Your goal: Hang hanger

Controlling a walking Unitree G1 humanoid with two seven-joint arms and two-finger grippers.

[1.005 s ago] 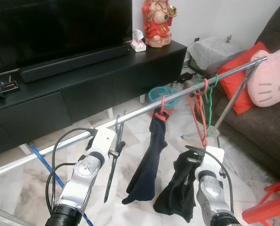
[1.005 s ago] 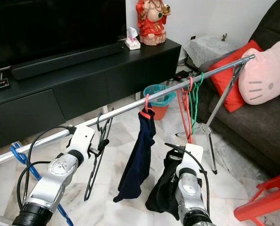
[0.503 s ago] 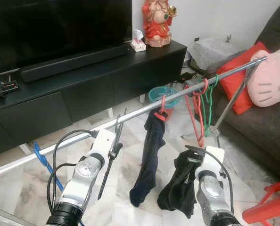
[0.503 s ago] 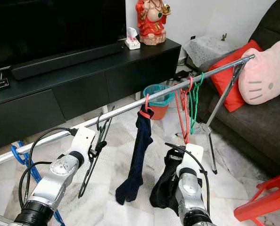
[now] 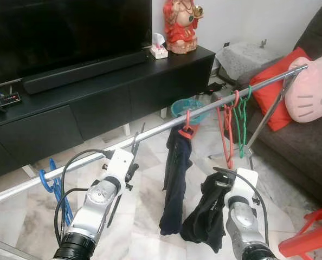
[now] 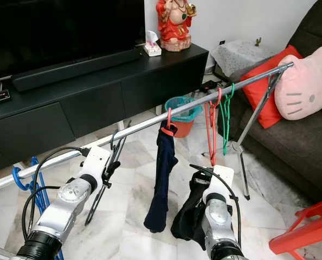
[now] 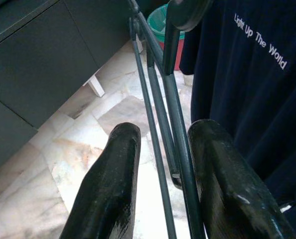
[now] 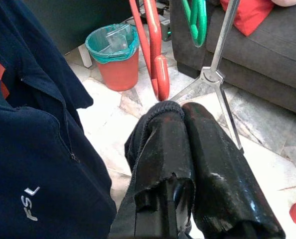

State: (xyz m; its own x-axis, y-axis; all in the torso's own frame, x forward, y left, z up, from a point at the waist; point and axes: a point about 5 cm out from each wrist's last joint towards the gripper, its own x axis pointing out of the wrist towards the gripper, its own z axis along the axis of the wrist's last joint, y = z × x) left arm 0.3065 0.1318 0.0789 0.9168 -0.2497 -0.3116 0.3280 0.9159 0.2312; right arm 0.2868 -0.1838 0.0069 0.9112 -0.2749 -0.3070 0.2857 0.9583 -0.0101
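Note:
A black hanger (image 5: 135, 143) has its hook over the silver rail (image 5: 204, 111); its wires run down between the fingers (image 7: 120, 164) of my left gripper (image 7: 160, 134). That gripper stands just under the rail, fingers apart, one touching the hanger. My right gripper (image 8: 180, 107) is low and to the right, shut on a black garment (image 5: 204, 216) that hangs from it. Between the two arms a navy shirt (image 5: 176, 179) hangs on a red hanger (image 5: 187, 129).
Empty red (image 5: 226, 135) and green (image 5: 241, 124) hangers hang further right on the rail, and a blue hanger (image 5: 52, 184) at its left end. A black TV cabinet (image 5: 96, 92) is behind, with a teal bin (image 5: 185, 108) beside it. On the right are a sofa (image 5: 302, 146) and a red chair (image 5: 313, 238).
My left gripper has stayed at about the same height by the black hanger, which still hangs at a slant. The navy shirt has swung. The right arm has stayed put.

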